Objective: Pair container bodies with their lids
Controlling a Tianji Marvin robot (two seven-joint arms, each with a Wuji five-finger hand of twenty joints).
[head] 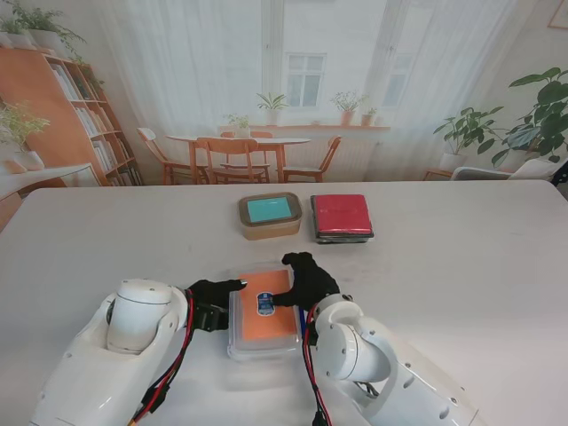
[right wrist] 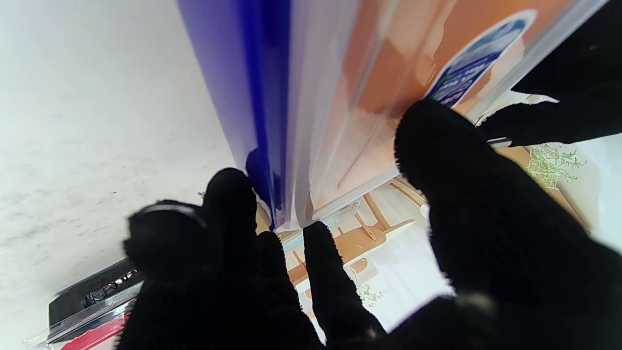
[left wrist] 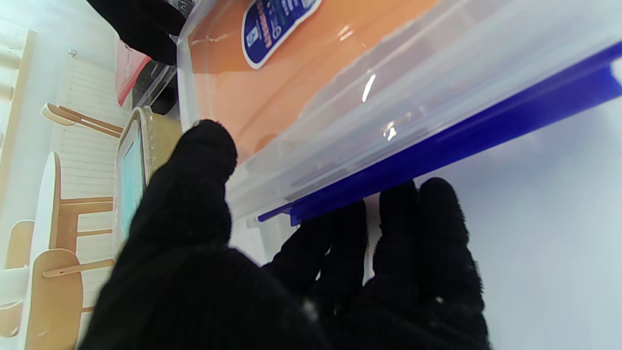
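Observation:
A clear container with an orange lid (head: 264, 312) and a blue label is held up off the table close to me, between both hands. My left hand (head: 216, 295) clasps its left side, thumb (left wrist: 194, 184) on the lid (left wrist: 301, 82) and fingers under the blue strip (left wrist: 461, 141) along the edge. My right hand (head: 306, 277) grips the far right corner the same way, thumb on the orange lid (right wrist: 388, 82) and fingers (right wrist: 228, 204) against the blue edge (right wrist: 252, 97). Farther off stand a brown container with a teal lid (head: 270, 216) and a black one with a red lid (head: 343, 217).
The white table (head: 461, 266) stretches wide on both sides. The teal-lidded (left wrist: 131, 170) and red-lidded (right wrist: 92, 325) containers sit side by side near the table's middle, well beyond the hands. Behind the table is a backdrop of chairs and plants.

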